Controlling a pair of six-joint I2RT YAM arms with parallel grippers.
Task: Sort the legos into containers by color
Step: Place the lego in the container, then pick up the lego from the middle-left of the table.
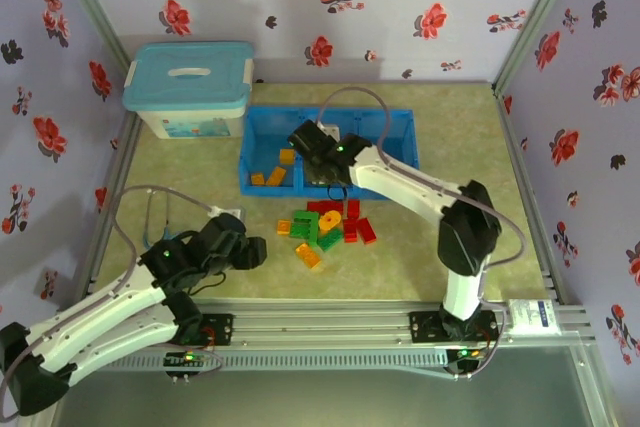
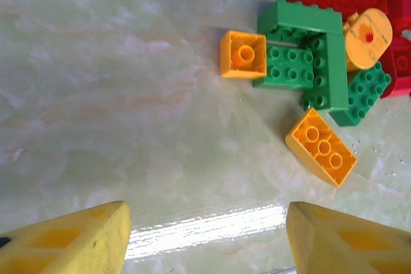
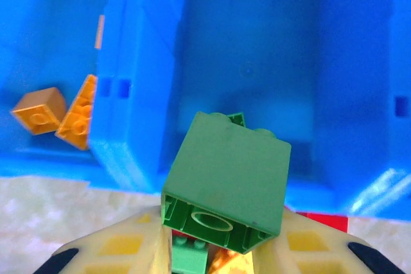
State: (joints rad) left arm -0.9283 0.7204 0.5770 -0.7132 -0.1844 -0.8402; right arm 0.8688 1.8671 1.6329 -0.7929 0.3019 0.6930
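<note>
The green brick [image 3: 225, 181], judged light, rigid and smooth, is pinched by its flat sides in the right gripper [image 3: 218, 245] above the middle compartment [image 3: 250, 43]; the left gripper [image 2: 209, 235] is spread, empty, near the pile [image 2: 308, 68].

Pale lavender wallpaper printed with red and dark flowers covers the back wall [image 1: 330, 7] across the top of the frame. The same paper runs down the left side wall [image 1: 40, 97] and the right side wall [image 1: 590, 147]. Slim grey metal posts mark the corners, one slanting at upper left [image 1: 100, 37] and one at upper right [image 1: 535, 17]. The tabletop [image 1: 200, 167] is a glossy, mottled pale green, rather like marble. A silver ribbed aluminium rail [image 1: 330, 319] runs along its near edge at the bottom of the frame. A pale-blue lidded plastic storage box [image 1: 188, 87] sits in the back left corner, close to the wall. In the left wrist view, a bright streak of reflected light [image 2: 205, 226] lies across the surface at lower centre.
</note>
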